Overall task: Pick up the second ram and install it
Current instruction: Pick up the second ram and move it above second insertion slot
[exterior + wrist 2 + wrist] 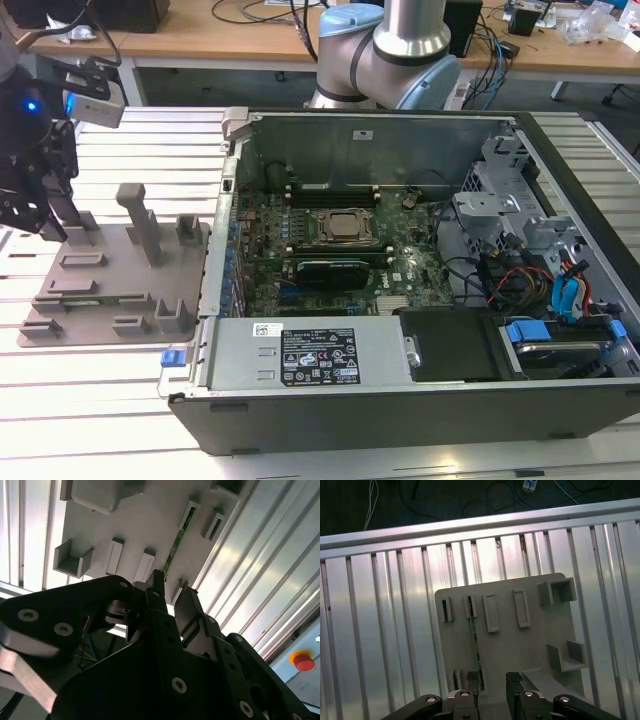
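Green second ram [475,640], pale grey tray [520,650], ribbed silver table [385,630].

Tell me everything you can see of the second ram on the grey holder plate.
The second ram is a long, thin green circuit-board stick, seen edge-on in both wrist views. It stands on its long edge on the grey holder plate, its ends set between small raised slot blocks. It looks straight; its chips cannot be made out. The open gripper hangs above one end, one finger roughly in line with the board; it is not touching it.
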Motion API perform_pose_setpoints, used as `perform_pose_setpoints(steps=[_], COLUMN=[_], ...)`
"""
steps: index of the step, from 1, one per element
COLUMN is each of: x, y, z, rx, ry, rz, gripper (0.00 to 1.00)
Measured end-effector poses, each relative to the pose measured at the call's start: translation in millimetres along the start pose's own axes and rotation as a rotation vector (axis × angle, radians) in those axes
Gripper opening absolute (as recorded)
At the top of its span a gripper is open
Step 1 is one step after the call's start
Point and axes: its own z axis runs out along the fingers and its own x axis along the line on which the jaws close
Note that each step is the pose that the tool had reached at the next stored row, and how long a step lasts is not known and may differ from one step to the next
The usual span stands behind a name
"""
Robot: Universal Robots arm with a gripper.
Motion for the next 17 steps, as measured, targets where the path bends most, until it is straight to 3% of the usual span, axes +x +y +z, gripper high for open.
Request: perform_pose_setpoints(steps=[17], x=[0.6], y=[-1.3], z=[23.8], rx=[0.0000], ry=[0.0000], rz=[0.000], gripper=[0.36])
